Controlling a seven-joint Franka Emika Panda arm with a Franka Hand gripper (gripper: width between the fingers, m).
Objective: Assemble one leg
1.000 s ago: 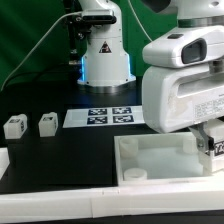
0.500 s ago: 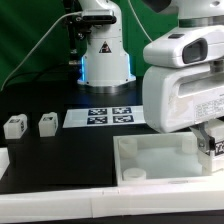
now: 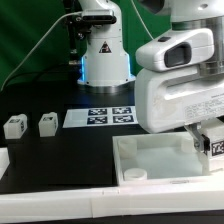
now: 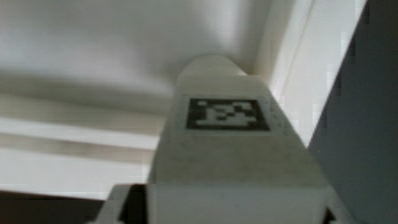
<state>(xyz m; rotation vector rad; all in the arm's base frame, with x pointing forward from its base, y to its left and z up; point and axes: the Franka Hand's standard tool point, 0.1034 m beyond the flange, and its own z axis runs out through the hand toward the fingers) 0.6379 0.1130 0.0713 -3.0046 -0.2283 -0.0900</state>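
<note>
Exterior view's left: two small tagged blocks (image 3: 14, 126) sit side by side on the black worktop (image 3: 60, 160). Middle: marker board (image 3: 110, 116) lying flat. Right: white tray (image 3: 122, 158), with the arm's bulky wrist housing (image 3: 185, 95) over it. The fingers (image 4: 121, 207) grip the leg (image 3: 214, 147) at the tray's right side, tag facing the wrist camera. Contact with the tray not discernible.

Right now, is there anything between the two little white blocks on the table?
No. The exterior view shows only bare black table between the block at that view's left edge and its neighbour; they stand apart.
</note>
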